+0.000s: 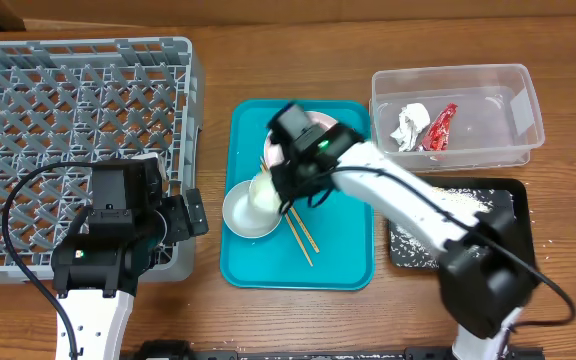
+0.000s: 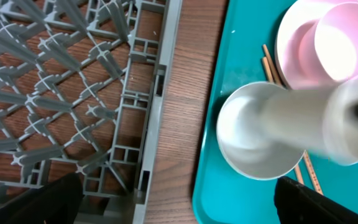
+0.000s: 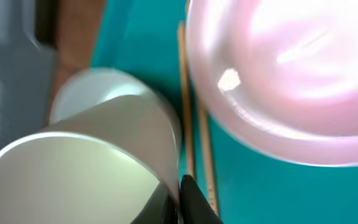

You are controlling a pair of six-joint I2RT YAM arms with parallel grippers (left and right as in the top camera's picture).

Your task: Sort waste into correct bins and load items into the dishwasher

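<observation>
Wooden table: above the teal tray the right gripper clasps the white cup; beside that tray, left gripper gapes, empty.

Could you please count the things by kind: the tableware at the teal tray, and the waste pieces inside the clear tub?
plate: 1
small dish: 1
bowl: 1
cup: 1
chopsticks: 2
napkin: 1
red wrapper: 1
Total: 8
</observation>
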